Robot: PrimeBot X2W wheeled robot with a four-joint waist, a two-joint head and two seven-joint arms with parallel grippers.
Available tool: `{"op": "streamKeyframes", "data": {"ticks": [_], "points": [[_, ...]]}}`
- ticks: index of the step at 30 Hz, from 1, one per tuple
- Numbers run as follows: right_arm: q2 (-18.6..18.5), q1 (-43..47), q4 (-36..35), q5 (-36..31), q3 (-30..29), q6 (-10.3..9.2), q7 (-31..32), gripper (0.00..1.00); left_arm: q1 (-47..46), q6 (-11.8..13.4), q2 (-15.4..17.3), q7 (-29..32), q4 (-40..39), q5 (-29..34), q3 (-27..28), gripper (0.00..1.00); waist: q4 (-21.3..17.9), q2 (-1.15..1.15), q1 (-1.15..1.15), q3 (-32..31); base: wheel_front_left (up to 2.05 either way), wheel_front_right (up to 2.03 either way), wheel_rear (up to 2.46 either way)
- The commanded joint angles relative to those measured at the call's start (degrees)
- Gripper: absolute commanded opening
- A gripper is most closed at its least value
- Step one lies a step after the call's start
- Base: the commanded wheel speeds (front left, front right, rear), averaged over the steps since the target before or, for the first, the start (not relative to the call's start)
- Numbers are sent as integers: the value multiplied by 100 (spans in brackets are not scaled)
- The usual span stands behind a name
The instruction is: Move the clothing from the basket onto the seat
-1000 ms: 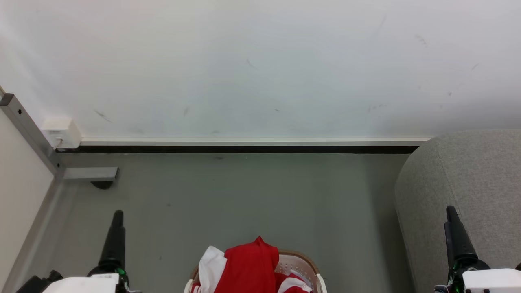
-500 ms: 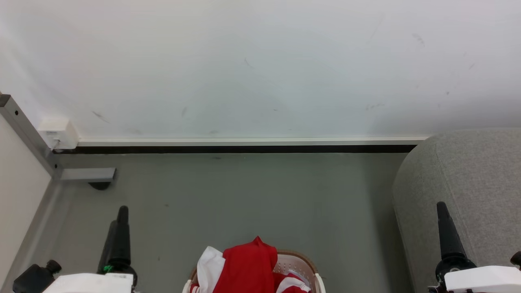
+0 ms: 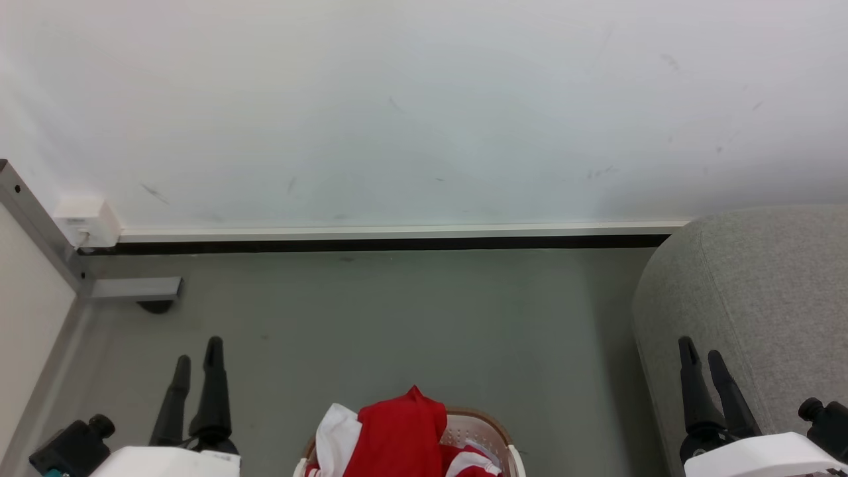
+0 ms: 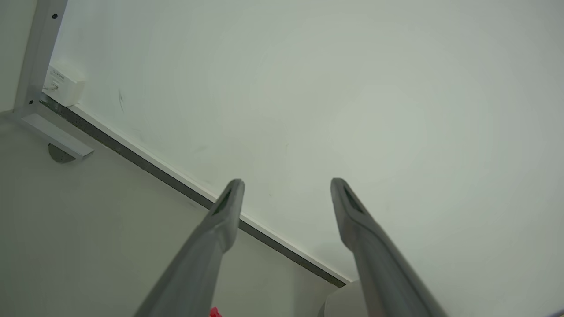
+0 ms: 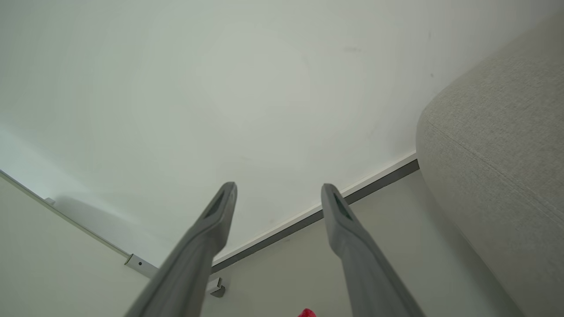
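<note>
Red and white clothing [image 3: 397, 434] is heaped in the white basket [image 3: 487, 430] with a brown rim, at the bottom middle of the head view. A red tip of clothing [image 5: 307, 313] peeks in at the bottom of the right wrist view. The light grey seat [image 3: 762, 305] stands at the right; the seat [image 5: 498, 145] also shows at the right of the right wrist view. My left gripper [image 3: 197, 350] is open at the lower left, to the left of the basket, holding nothing. My right gripper [image 3: 701, 350] is open at the lower right, in front of the seat, also with nothing in it.
A white wall [image 3: 424, 112] with a dark baseboard [image 3: 397, 244] closes the back. At the left, a grey metal frame [image 3: 40, 225] with a foot [image 3: 136, 288] stands on the grey floor and a white socket box [image 3: 83, 222] is on the wall.
The head camera has shifted, so the scene slid slightly left. Both grippers have turned, so each now shows two separate fingers; the left moved right, the right moved left.
</note>
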Motion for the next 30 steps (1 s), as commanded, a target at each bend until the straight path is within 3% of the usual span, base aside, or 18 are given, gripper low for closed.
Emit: {"op": "streamKeyframes", "data": {"ticks": [1, 10, 30], "points": [[-19, -139, 8, -282, -37, -5, -71, 100, 11, 18, 61, -73, -103, 321, -26, 100, -10, 0, 0, 0, 0, 0, 0], [27, -201, 114, -1058, 58, -6, -223, 100, 49, 112, 147, -219, -159, 1086, -129, 100, -35, 0, 0, -4, 0, 0, 0], [34, -248, 250, -2011, 370, -8, -497, 100, 143, 252, 289, -499, -374, 2225, -320, 100, -102, 0, 0, -26, 0, 0, 0]]}}
